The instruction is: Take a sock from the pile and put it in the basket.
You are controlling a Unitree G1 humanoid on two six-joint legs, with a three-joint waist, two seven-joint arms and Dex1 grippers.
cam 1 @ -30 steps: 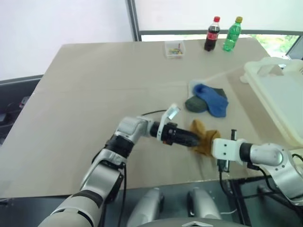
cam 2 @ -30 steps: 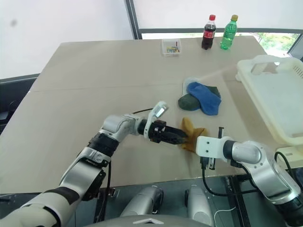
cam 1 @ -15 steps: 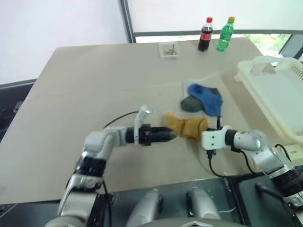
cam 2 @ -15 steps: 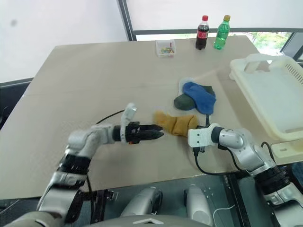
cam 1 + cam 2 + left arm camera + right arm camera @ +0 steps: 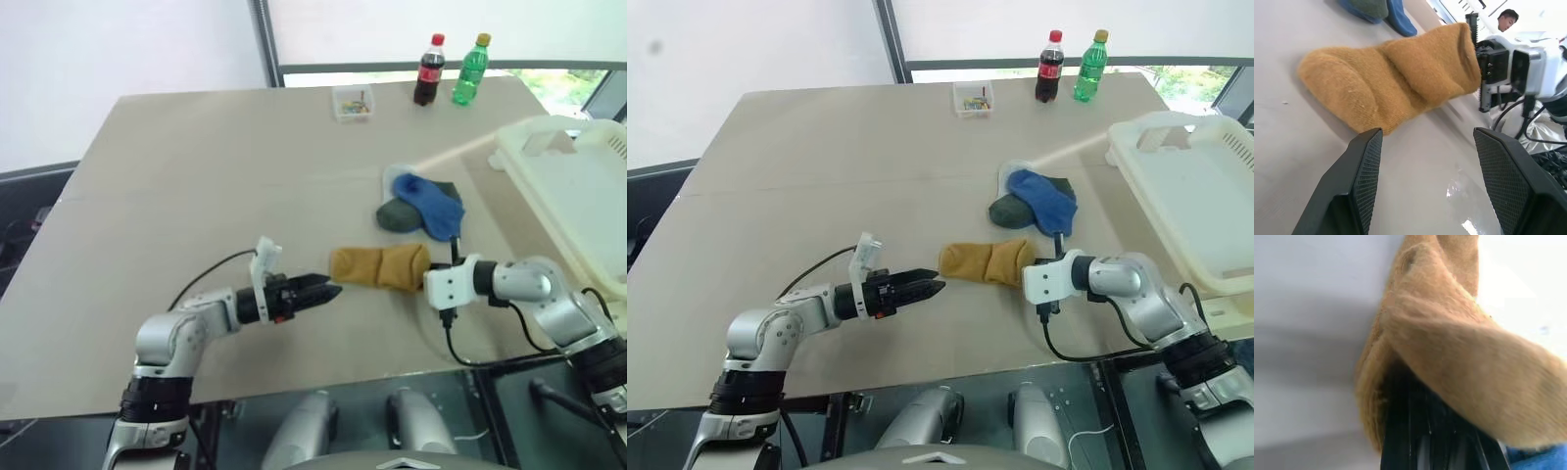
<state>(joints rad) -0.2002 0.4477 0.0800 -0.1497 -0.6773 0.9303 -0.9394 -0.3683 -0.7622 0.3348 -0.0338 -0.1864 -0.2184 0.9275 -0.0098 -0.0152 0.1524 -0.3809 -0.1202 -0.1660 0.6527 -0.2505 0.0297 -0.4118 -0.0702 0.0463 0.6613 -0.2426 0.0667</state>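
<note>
A mustard yellow sock lies stretched out on the table, apart from the pile of blue, dark grey-green and pale socks behind it. My right gripper is shut on the sock's right end, and its black fingers show under the cloth in the right wrist view. My left gripper is open just left of the sock's other end, with nothing between its fingers. The cream-white basket stands at the table's right edge.
Two drink bottles and a small clear box stand at the far edge. A black cable trails along my left arm. A person's head shows behind my right arm in the left wrist view.
My left gripper has let go of the mustard sock and drawn back to the left. The sock now lies stretched flat, still held by my right gripper.
</note>
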